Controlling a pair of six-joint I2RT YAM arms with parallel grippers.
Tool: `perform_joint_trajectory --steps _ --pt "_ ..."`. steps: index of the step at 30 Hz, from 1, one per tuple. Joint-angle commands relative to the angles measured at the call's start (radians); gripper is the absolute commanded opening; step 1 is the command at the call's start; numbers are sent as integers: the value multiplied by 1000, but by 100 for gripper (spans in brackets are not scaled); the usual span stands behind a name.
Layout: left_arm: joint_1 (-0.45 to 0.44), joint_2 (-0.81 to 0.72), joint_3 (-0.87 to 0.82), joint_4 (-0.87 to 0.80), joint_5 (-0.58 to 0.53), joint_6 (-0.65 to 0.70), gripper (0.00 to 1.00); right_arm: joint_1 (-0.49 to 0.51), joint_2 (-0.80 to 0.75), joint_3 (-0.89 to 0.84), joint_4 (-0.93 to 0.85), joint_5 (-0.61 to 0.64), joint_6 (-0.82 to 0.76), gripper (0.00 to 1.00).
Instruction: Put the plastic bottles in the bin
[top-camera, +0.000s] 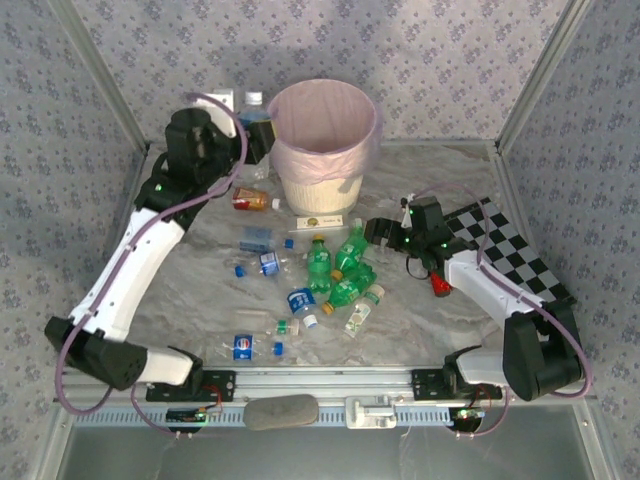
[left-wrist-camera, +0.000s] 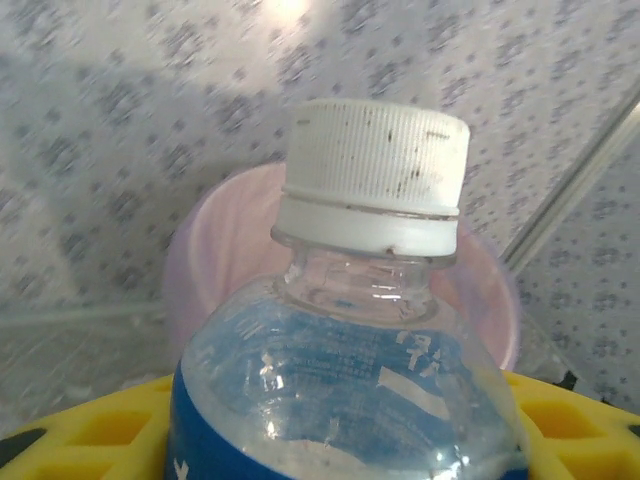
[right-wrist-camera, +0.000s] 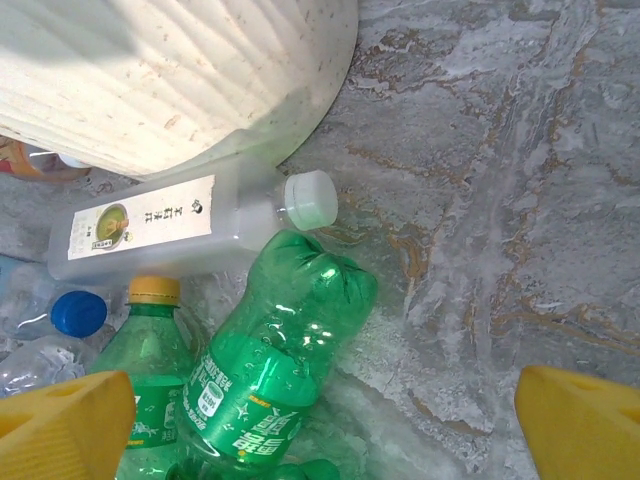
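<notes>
My left gripper (top-camera: 256, 138) is raised beside the left rim of the bin (top-camera: 322, 140), a cream basket lined with a pink bag. It is shut on a clear plastic bottle (left-wrist-camera: 350, 350) with a blue label and white cap, held upright between the yellow fingers (left-wrist-camera: 90, 430); the pink bin (left-wrist-camera: 210, 260) lies just behind it. My right gripper (right-wrist-camera: 320, 440) hangs open over the table, its fingertips (right-wrist-camera: 60, 430) straddling a green bottle (right-wrist-camera: 270, 370) lying on its side. A second green bottle (right-wrist-camera: 150, 380) with a yellow cap lies next to it. More bottles (top-camera: 345, 280) are scattered mid-table.
A clear flat-sided container (right-wrist-camera: 180, 225) with a white label lies against the bin's base (right-wrist-camera: 170, 70). An orange bottle (top-camera: 252, 200) lies left of the bin. Blue caps (top-camera: 240, 270) top some of the bottles. A checkerboard (top-camera: 510, 250) and a small red object (top-camera: 440, 285) sit at the right.
</notes>
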Motion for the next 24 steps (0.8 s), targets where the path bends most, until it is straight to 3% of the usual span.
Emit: perform_joint_trajectory --steps 1,11,15,20,24 --pt "-6 84 132 42 92 73 41 0 -13 -13 17 -39 33 99" --pt "-18 476 548 74 202 106 41 9 -25 -22 18 -18 37 99" --pt "-33 722 861 -59 250 121 40 10 -35 -23 35 9 31 99" --pt "-54 1022 1288 -244 232 153 41 7 -37 0 15 22 9 99" --pt "-56 1066 1257 -207 202 147 41 2 -37 2 4 36 -2 99"
